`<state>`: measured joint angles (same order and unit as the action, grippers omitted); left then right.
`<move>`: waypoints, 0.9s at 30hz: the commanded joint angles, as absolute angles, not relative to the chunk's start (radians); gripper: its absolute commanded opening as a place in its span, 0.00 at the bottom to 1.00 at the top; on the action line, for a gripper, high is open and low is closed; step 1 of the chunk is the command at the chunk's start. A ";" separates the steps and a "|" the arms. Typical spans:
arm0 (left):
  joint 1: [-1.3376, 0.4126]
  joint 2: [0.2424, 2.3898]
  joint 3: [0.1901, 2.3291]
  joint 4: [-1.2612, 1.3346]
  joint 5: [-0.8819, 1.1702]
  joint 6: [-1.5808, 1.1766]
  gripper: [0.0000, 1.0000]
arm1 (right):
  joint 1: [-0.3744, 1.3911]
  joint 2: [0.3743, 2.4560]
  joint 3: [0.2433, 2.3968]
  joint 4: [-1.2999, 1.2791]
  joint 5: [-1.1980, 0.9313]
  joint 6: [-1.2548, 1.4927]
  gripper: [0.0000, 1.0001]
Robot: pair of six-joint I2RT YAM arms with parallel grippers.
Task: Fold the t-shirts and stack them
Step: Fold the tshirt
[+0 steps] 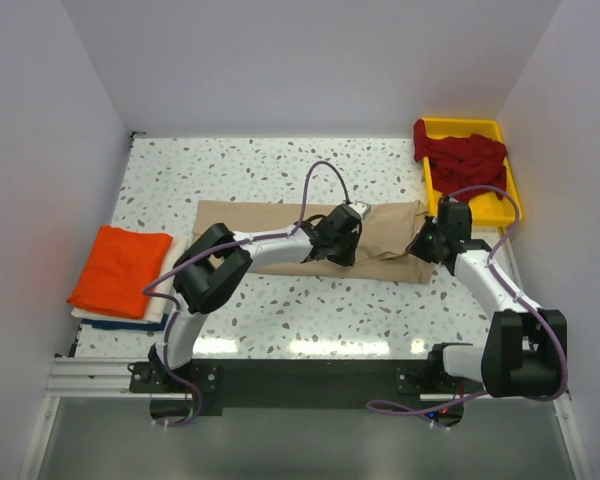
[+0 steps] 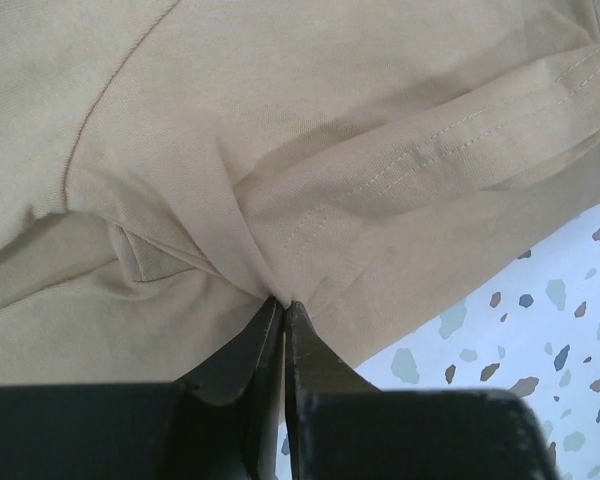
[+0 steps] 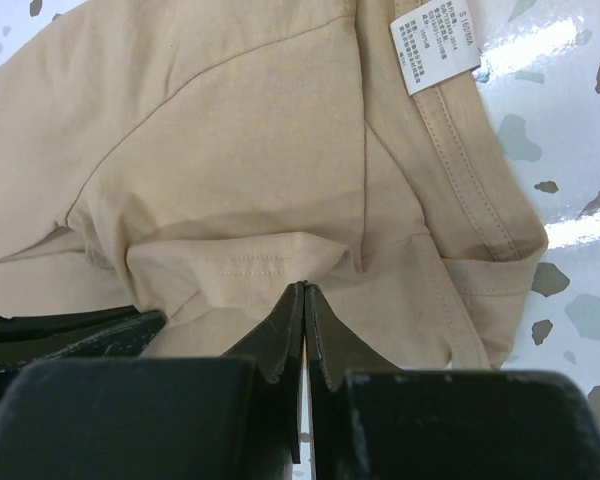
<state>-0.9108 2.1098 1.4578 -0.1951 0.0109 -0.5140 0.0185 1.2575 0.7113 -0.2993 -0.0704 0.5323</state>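
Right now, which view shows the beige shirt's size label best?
Right wrist: the white label lies printed side up beside a stitched edge, top right. Top external shows the beige shirt spread out, but no label; left wrist shows only cloth.

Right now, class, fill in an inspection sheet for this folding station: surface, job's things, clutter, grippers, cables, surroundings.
Surface: speckled white table.
Job's things: beige t-shirt spread mid-table; orange t-shirt folded at left; dark red shirts heaped in yellow tray.
Clutter: nothing seen.
Grippers: left gripper and right gripper both shut, pinching the beige t-shirt.
Cables: purple cables loop along both arms.
Surroundings: plain white walls.
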 commanded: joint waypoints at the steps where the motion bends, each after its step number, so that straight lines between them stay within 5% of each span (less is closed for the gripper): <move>1: -0.910 2.086 1.480 -0.164 0.002 -0.522 0.07 | 0.017 1.253 0.704 -0.288 -0.072 0.519 0.00; 27: -0.831 1.954 1.382 -0.183 0.115 -0.538 0.02 | 0.017 1.143 0.603 -0.334 -0.132 0.538 0.01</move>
<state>-0.8406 1.9999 1.4002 -0.1913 0.0868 -0.5316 0.0185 1.1816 0.6277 -0.3309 -0.0872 0.5316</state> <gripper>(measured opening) 0.052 0.009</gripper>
